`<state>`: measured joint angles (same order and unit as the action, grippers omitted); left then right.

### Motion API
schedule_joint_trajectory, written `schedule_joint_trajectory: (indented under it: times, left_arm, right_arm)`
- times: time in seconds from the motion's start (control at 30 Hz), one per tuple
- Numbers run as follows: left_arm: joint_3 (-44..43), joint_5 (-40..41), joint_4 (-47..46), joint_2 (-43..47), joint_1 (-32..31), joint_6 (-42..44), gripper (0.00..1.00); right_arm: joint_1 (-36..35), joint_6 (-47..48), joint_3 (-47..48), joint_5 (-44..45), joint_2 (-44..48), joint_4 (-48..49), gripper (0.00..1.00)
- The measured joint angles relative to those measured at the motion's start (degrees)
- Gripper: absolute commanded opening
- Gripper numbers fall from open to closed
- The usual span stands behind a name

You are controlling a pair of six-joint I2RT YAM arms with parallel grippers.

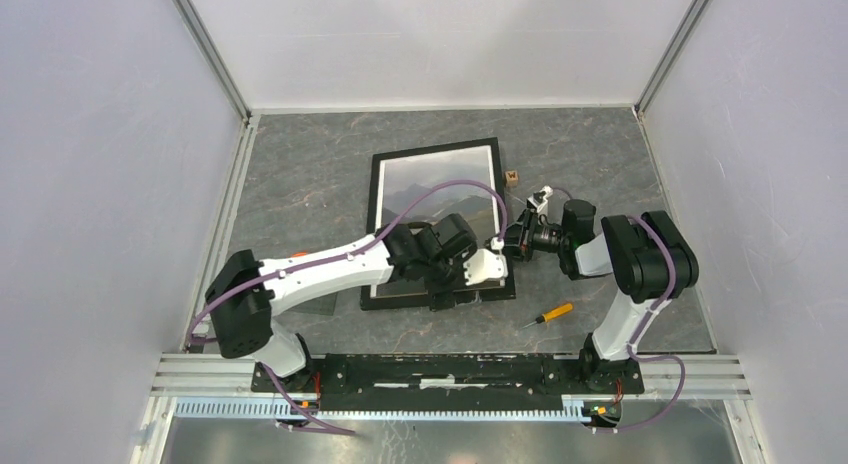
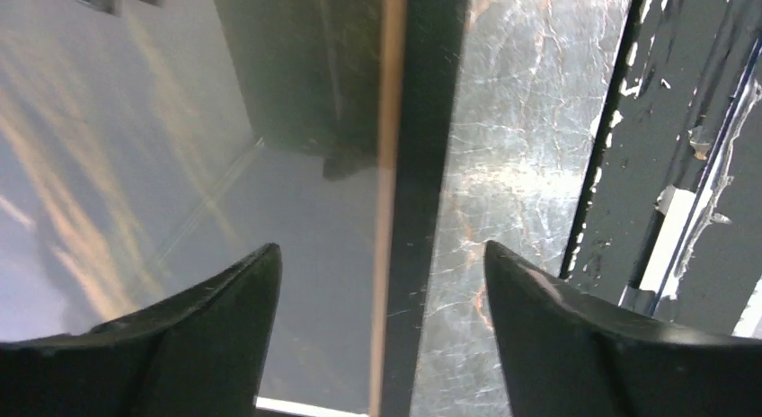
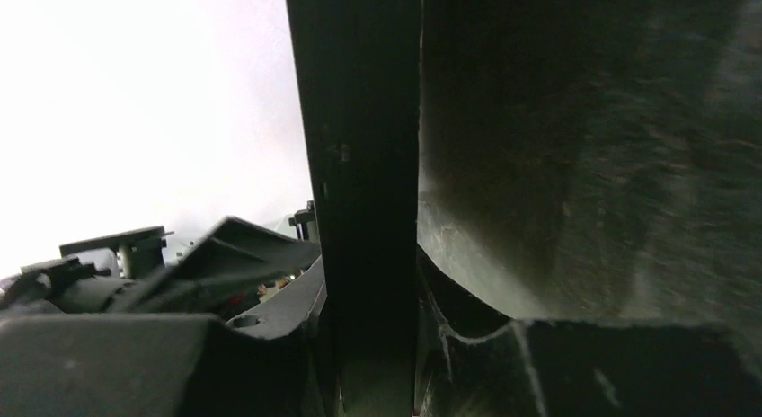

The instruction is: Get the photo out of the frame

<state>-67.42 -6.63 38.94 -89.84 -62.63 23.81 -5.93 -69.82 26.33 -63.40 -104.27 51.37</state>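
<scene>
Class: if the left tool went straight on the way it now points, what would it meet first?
Most likely the frame: its black border runs straight ahead between the open fingers of the left tool. Depth is unclear, so I cannot tell how near.

Thin black border on the frame [image 1: 395, 302]. Grey misty mountains under pale sky on the photo [image 1: 440, 179]. Dark grey tabletop [image 1: 300, 174] veined with paler marbling. Orange handle, dark shaft on the screwdriver [image 1: 552, 312]. Light brown wooden cube [image 1: 512, 177] with a dark mark. White and black arms [image 1: 320, 269], purple cables [image 1: 663, 246]. Pale lilac-grey walls [image 1: 100, 184].
</scene>
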Motion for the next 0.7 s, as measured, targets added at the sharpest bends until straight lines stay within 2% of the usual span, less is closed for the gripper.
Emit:
schedule_joint_trajectory:
  times: [0.13, 0.3, 0.37, 0.47, 0.63, 0.7]
  left_arm:
    - [-4.5, -1.7, 2.6, 2.5, 3.9, -2.0, 1.0]
    - [-16.8, -6.9, 8.0, 4.8, 17.6, -6.9, 1.0]
    - [-20.5, -7.0, 9.2, 5.4, 21.9, -8.0, 1.0]
    - [-25.3, -6.4, 11.5, 6.4, 26.1, -9.0, 1.0]
    - [-28.2, 1.2, 12.4, 8.0, 28.0, -9.7, 1.0]
    - [-28.3, 4.9, 12.4, 8.2, 28.9, -10.3, 1.0]
  right_arm:
    - [-0.8, 0.2, 0.0, 0.2, 5.1, -0.9, 0.0]
    - [-0.7, 2.7, 1.4, 1.8, 13.7, -10.0, 0.0]
    - [-0.7, 7.5, 4.7, 2.3, 15.5, -18.4, 0.0]
    - [-0.8, 17.9, 14.7, 3.9, 17.0, -37.2, 0.0]
    - [-0.8, 34.3, 31.8, 7.5, 17.3, -61.8, 0.0]
    - [-0.7, 40.1, 37.2, 9.6, 17.4, -68.3, 0.0]
